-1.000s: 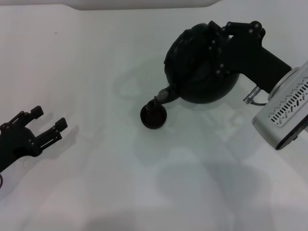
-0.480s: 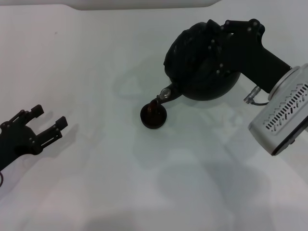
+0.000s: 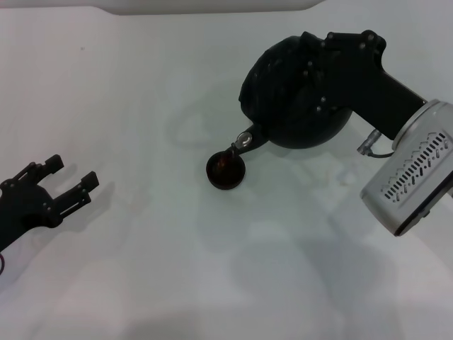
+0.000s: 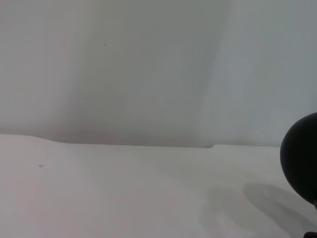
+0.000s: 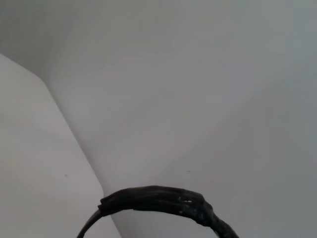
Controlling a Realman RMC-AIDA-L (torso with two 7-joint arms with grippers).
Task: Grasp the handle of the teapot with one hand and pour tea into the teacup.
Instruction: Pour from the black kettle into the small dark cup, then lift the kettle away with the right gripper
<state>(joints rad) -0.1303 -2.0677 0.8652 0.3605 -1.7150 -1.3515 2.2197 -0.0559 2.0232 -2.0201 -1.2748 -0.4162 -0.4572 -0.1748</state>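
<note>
White and bare, the surface (image 3: 141, 106) runs wide under both arms, its far edge meeting a pale wall. Toward the far right, the right tool (image 3: 333, 53) is clamped on the thick black wrapped hoop handle (image 5: 163, 201) of the large round black teapot (image 3: 290, 99), holding the pot tipped over so that its short spout with the grey metal collar (image 3: 244, 138) points down and away from the tool, toward the robot's left and nearer side. Directly below the spout's mouth sits the tiny round dark teacup (image 3: 226, 170), reddish-brown inside; spout and rim look almost touching, with a thin dark line between them that may be tea, though I cannot be sure. My reading is that the pour is under way, and what matters next is keeping the spout over that small cup while the pot tilts along the line from handle to spout. Open room lies all around the cup. Well off to the left, the left tool (image 3: 67, 184) rests low over the surface, fingers spread apart, holding nothing.
</note>
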